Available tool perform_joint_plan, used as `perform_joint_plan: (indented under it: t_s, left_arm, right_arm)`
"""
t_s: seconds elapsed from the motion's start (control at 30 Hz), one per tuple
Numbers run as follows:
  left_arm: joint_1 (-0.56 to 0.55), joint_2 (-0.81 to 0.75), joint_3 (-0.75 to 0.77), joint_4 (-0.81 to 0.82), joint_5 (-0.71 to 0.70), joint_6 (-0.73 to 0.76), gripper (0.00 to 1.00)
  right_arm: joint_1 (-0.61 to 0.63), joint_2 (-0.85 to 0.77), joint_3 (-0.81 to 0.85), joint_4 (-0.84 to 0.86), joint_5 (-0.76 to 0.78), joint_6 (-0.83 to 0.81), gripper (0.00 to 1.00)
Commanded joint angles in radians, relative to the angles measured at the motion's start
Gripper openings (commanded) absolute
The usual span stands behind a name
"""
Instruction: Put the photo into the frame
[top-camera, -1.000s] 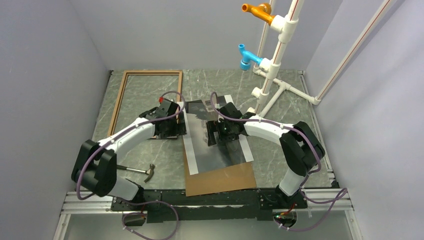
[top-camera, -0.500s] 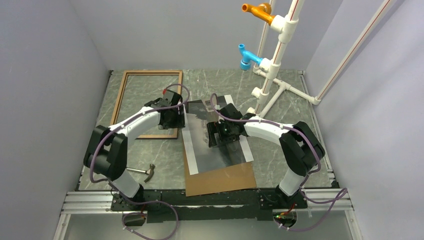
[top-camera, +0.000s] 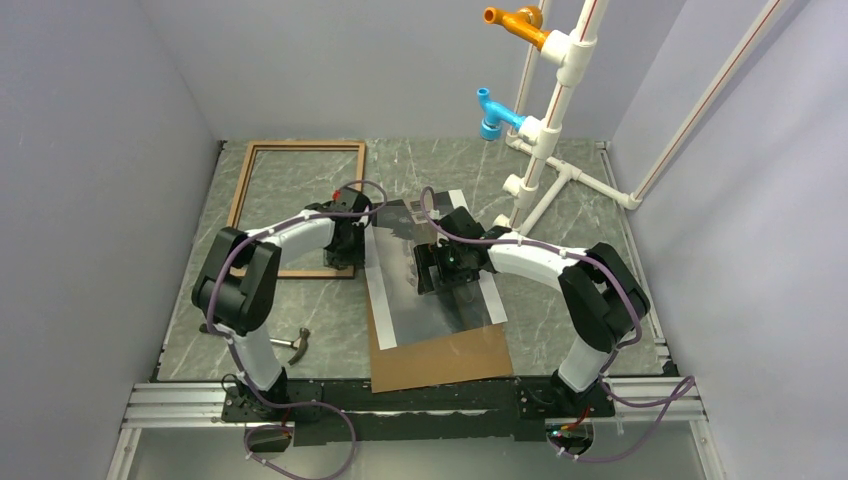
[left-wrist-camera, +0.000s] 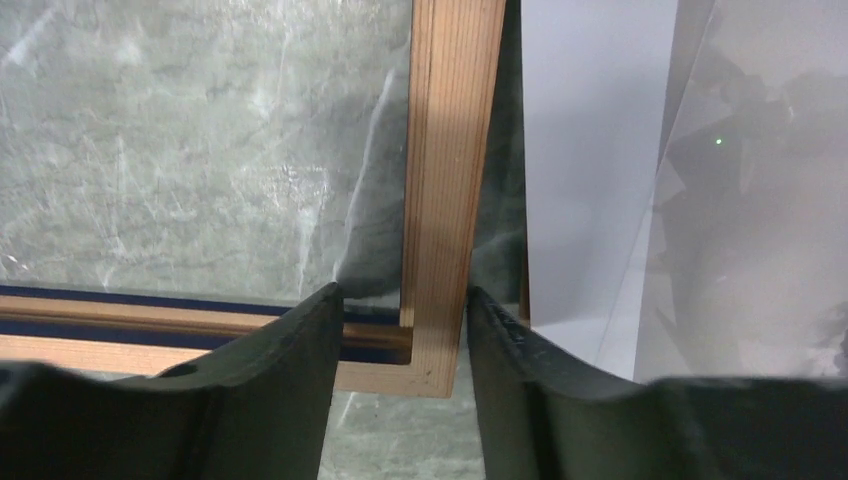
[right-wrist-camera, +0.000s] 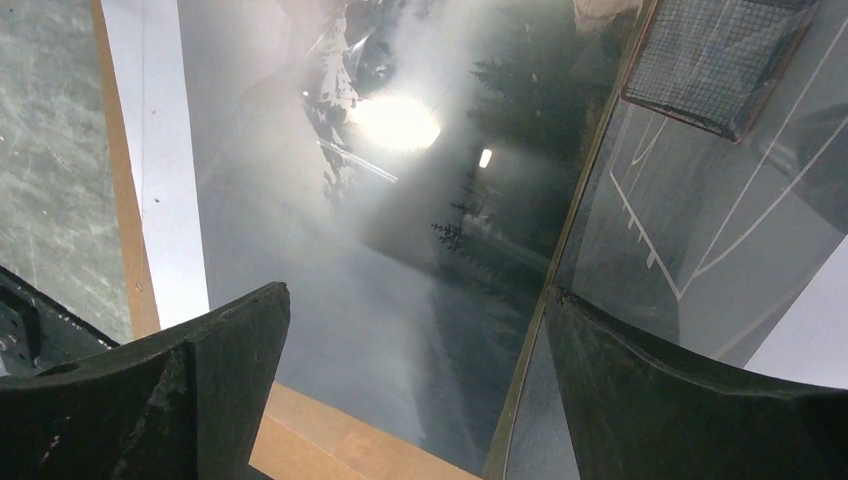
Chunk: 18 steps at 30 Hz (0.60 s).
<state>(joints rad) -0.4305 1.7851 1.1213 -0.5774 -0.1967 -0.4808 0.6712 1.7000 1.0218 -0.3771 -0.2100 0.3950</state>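
Step in hand: gripping the frame (left-wrist-camera: 450, 150), flat on the table (top-camera: 300, 310) just left of the photo (top-camera: 440, 300). Left hand (left-wrist-camera: 405, 300) half open astride the corner rail, not clamped. Right hand (right-wrist-camera: 415, 295) wide open above the photo, empty. Next, probably: close on rail, lift level.

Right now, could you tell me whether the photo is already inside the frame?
No, the photo lies on the brown board beside the frame, whose opening shows only bare table.
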Motion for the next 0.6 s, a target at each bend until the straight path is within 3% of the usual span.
perform_joint_plan:
  t_s: [0.0, 0.13, 0.27, 0.57]
  left_arm:
    - [0.013, 0.047, 0.032, 0.009, -0.009, 0.018, 0.46]
    - [0.059, 0.072, 0.024, 0.026, 0.037, 0.011, 0.18]
    - [0.098, 0.048, 0.014, 0.032, 0.050, 0.018, 0.01]
    - [0.122, -0.062, -0.015, 0.009, 0.073, 0.035, 0.00]
  right_arm:
    - [0.002, -0.010, 0.022, -0.007, 0.027, -0.013, 1.00]
    - [0.002, -0.019, 0.013, -0.008, 0.042, -0.015, 1.00]
    - [0.002, -0.015, 0.014, -0.013, 0.049, -0.019, 1.00]
    - [0.001, 0.004, 0.021, -0.006, 0.049, -0.012, 1.00]
